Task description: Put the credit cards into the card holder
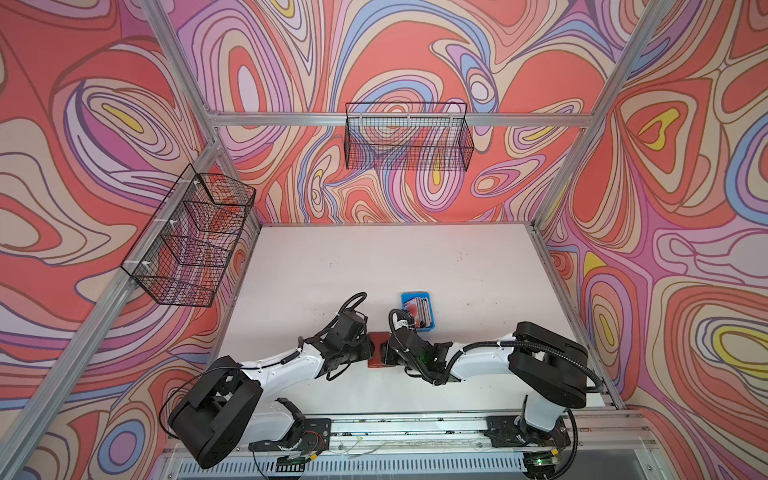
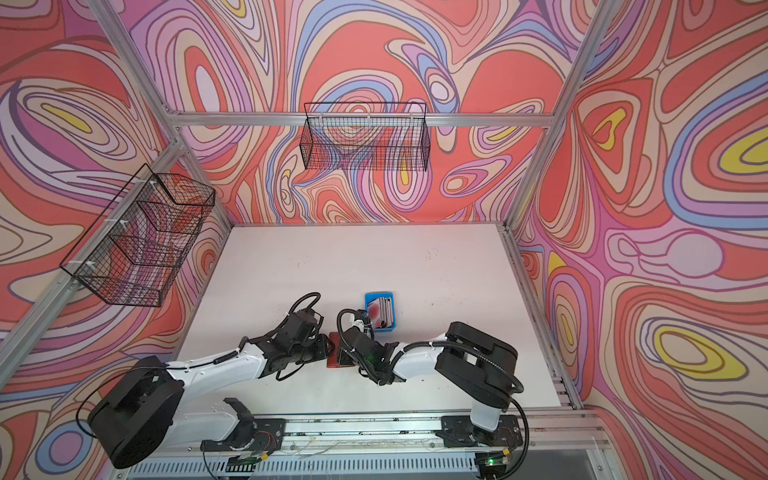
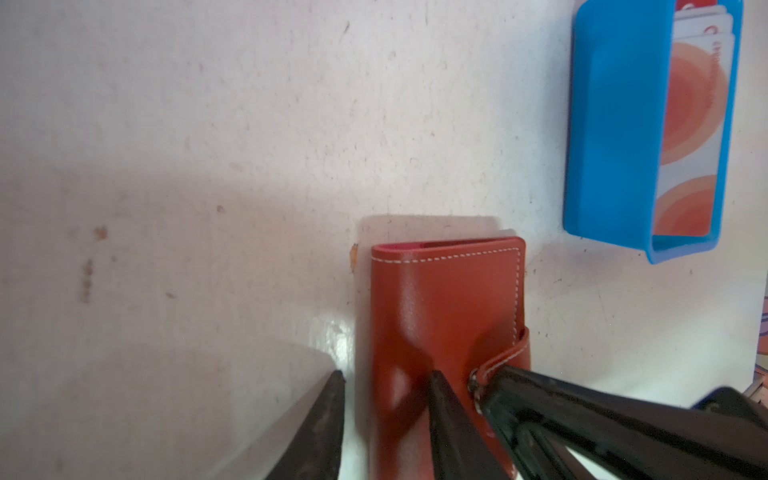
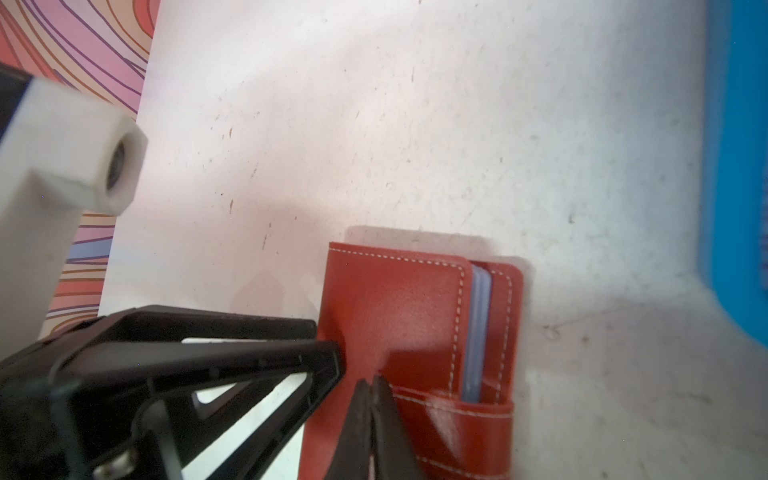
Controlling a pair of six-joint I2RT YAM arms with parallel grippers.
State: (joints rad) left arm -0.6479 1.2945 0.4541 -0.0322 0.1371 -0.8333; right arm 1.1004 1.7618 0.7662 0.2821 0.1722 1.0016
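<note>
The red card holder lies closed on the white table between my two grippers. Pale sleeves show at its open edge. My left gripper stands partly open astride the holder's spine edge. One finger rests on the table, and the other dents the cover. My right gripper is shut on the end of the tab strap, where the snap button shows. The credit cards lie stacked in the tray, a white one with red circles on top.
The small blue tray stands just behind and right of the holder. Two black wire baskets hang on the back and left walls. Aluminium frame rails border the table.
</note>
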